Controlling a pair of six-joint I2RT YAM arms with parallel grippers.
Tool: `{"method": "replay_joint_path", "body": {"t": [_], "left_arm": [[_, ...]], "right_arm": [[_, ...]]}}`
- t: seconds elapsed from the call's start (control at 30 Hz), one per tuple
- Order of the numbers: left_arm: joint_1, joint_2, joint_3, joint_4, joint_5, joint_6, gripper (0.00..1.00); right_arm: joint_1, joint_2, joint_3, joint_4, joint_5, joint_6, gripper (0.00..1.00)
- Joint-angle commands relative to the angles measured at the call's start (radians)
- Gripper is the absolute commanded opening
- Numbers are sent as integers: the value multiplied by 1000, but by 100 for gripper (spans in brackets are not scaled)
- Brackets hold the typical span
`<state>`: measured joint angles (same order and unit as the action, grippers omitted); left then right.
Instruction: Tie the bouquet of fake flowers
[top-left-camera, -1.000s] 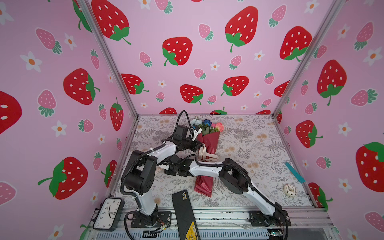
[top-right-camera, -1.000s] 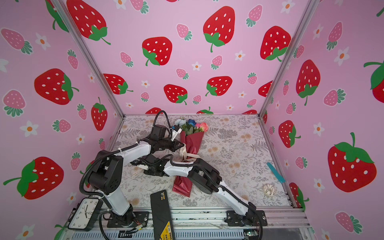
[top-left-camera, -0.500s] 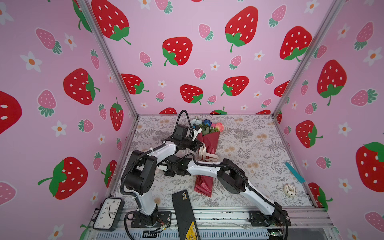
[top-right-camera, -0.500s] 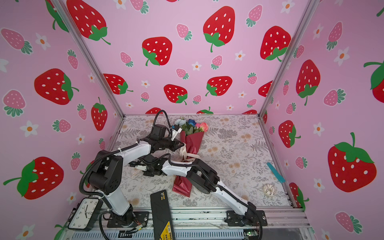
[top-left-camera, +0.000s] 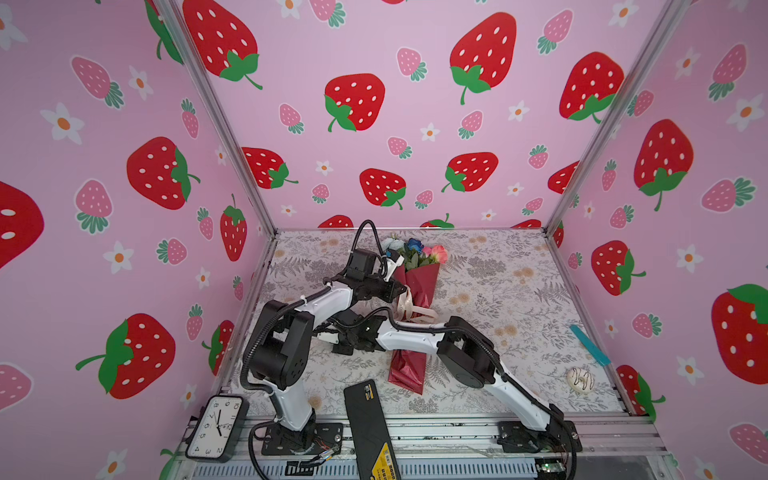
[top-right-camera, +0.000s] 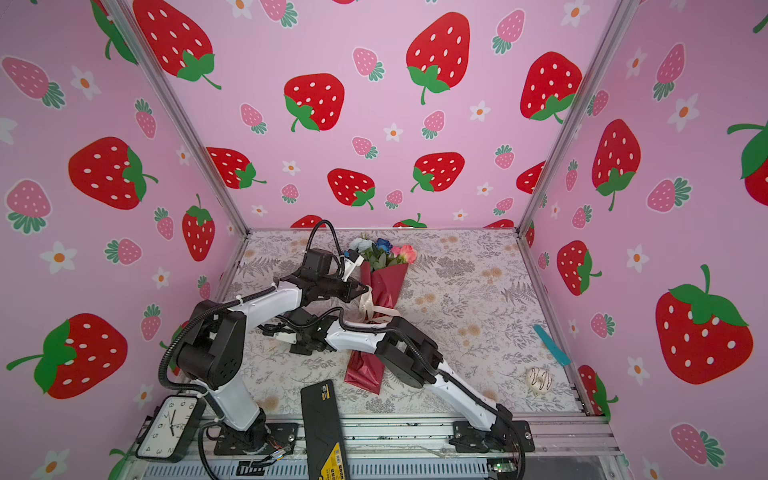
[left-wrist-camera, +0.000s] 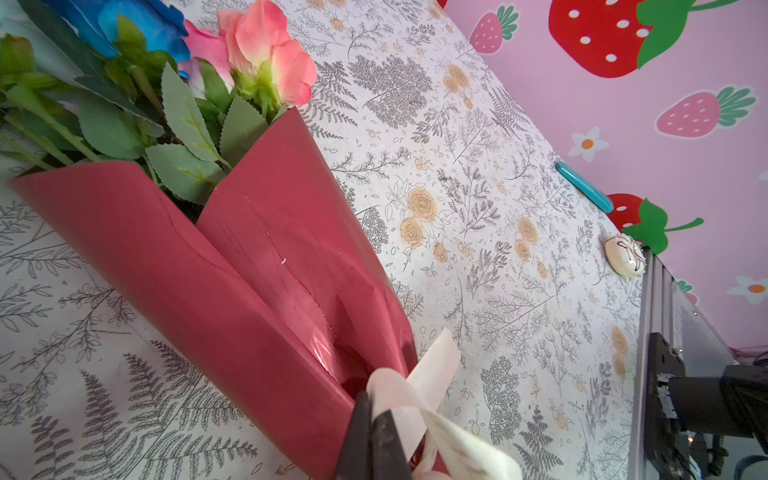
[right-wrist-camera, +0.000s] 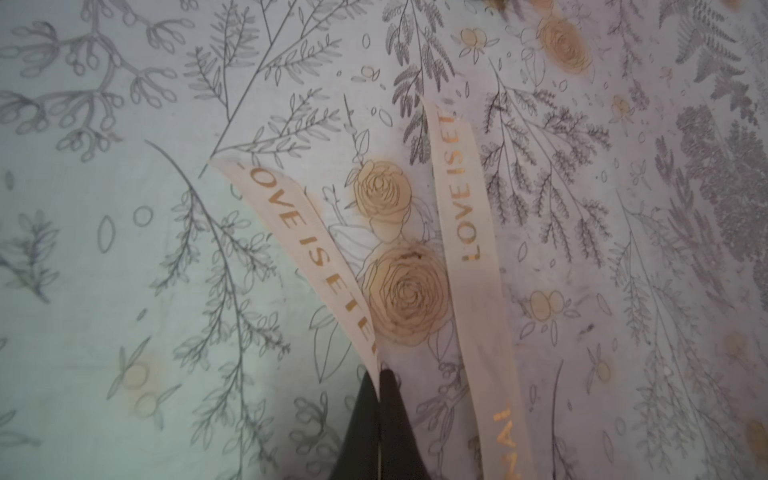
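Note:
The bouquet of fake flowers (top-left-camera: 420, 282) (top-right-camera: 384, 286) lies on the table in dark red wrapping (left-wrist-camera: 249, 270), its pale blue, dark blue and pink blooms at the far end. A cream lettered ribbon (top-left-camera: 411, 309) (left-wrist-camera: 419, 374) goes round its waist. My left gripper (left-wrist-camera: 374, 409) (top-left-camera: 400, 293) is shut on a loop of that ribbon at the bouquet's left side. My right gripper (right-wrist-camera: 380, 372) is shut on one ribbon tail (right-wrist-camera: 299, 232), low over the table to the left of the bouquet, under the left arm. A second tail (right-wrist-camera: 461, 199) lies flat beside it.
A clock (top-left-camera: 216, 428) and a black flat device (top-left-camera: 370, 424) sit at the front edge. A teal strip (top-left-camera: 590, 345) and a white round sweet (top-left-camera: 581, 379) lie at the right. Strawberry-print walls close in three sides.
My right gripper has closed on the ribbon tail and its arm has shifted slightly to the left. The left gripper has kept its hold and place.

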<state>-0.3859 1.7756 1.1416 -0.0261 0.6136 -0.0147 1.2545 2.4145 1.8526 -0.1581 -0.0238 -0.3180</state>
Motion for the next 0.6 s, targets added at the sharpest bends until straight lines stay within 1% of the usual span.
{"method": "replay_joint_path", "body": {"t": [0.0,0.2,0.33,0.57], "left_arm": [[8,9,13,9,15,25,0],[13,-8,-4,24,15,26,0],[16,-20,-15,26,11,24,0],[17,-32,-39,49,4,15,0]], "right_arm": [[18,-133,-116,-2,23,20,0],[29,-340,-326,83,39,95,0],[36,-474,-453,101,84,125,0],[35,-739,-665,161,150,224,0]]}}
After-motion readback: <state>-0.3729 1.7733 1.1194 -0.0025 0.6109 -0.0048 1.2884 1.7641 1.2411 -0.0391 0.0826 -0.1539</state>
